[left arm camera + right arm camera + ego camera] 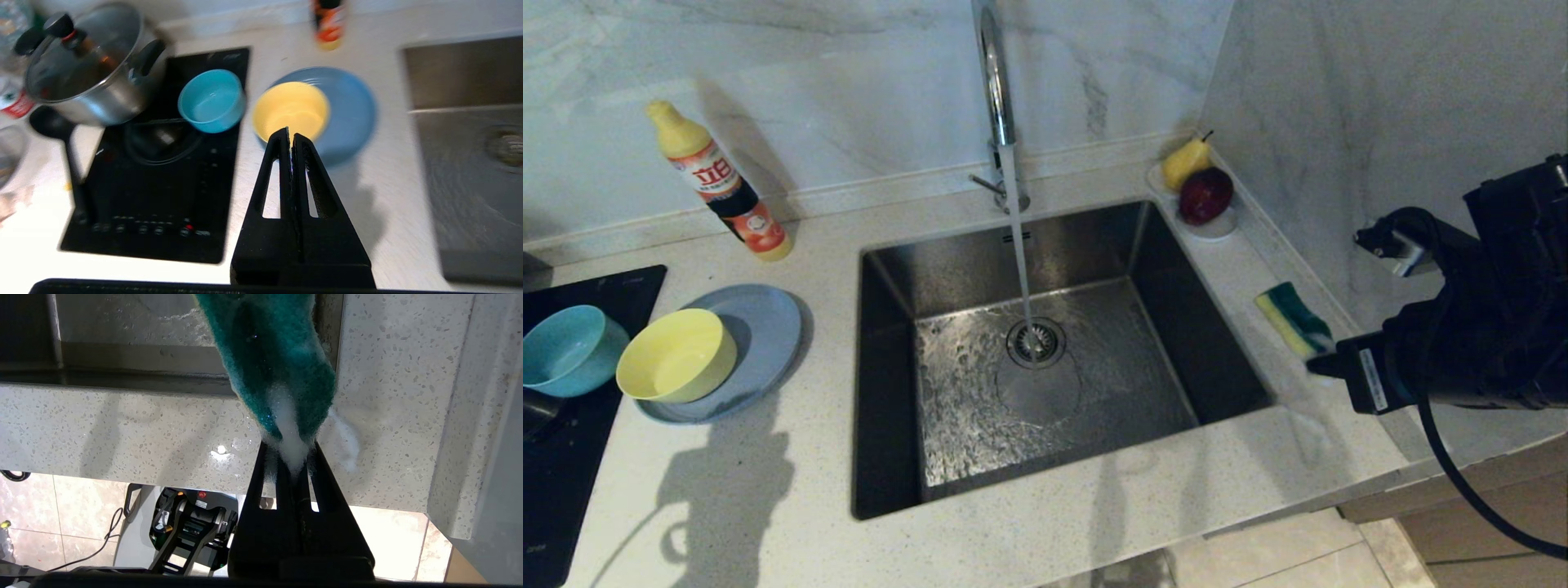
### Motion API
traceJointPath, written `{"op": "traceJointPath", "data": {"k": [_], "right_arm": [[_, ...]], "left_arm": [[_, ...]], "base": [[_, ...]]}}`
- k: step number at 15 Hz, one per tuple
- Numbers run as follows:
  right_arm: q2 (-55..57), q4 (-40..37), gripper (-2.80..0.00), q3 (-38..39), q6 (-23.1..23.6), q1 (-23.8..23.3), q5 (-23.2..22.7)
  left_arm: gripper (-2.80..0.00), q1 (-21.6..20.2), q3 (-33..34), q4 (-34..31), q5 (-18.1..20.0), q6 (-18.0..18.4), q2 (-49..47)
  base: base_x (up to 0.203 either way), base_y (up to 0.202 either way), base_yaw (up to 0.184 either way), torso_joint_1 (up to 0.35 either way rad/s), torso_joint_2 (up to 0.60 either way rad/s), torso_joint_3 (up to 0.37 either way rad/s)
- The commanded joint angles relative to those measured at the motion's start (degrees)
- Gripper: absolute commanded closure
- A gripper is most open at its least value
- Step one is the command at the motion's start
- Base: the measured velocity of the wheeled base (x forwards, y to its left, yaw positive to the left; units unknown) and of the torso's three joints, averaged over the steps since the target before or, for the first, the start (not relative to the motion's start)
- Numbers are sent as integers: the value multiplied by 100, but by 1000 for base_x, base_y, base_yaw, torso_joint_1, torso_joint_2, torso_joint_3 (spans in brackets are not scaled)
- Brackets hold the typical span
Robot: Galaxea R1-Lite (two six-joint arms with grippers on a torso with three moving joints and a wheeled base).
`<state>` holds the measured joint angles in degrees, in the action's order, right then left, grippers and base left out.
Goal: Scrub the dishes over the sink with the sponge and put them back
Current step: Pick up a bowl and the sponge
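right gripper (291, 457) pinching sponge (273, 355) – above counter edge | left gripper (291, 136) pressed together – in the air short of yellow bowl (291, 108)

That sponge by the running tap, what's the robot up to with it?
It's about to wash dishes. The right claw is pinched shut on the sponge, beside the sink, where water runs. The left claw, shut and empty, is moving in the air short of the yellow bowl sitting on the plate; the teal bowl waits alongside.
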<state>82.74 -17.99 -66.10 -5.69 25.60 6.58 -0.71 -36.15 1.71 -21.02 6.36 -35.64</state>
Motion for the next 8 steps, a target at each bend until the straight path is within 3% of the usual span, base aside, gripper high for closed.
{"op": "traceJointPath", "data": {"k": [1, 5, 8], "right_arm": [[14, -20, 0, -17, 7, 6, 10], [150, -20, 0, -26, -7, 142, 25], [225, -20, 0, -61, -2, 243, 27]], "left_arm": [[0, -20, -561, 67, -370, -112, -1822], [0, -267, -1472, 308, -762, -731, -4018], [0, -830, -2395, 461, -743, -1258, -5211]], "base": [[0, 0, 0, 0, 0, 0], [0, 0, 0, 0, 0, 0], [0, 0, 0, 0, 0, 0]]}}
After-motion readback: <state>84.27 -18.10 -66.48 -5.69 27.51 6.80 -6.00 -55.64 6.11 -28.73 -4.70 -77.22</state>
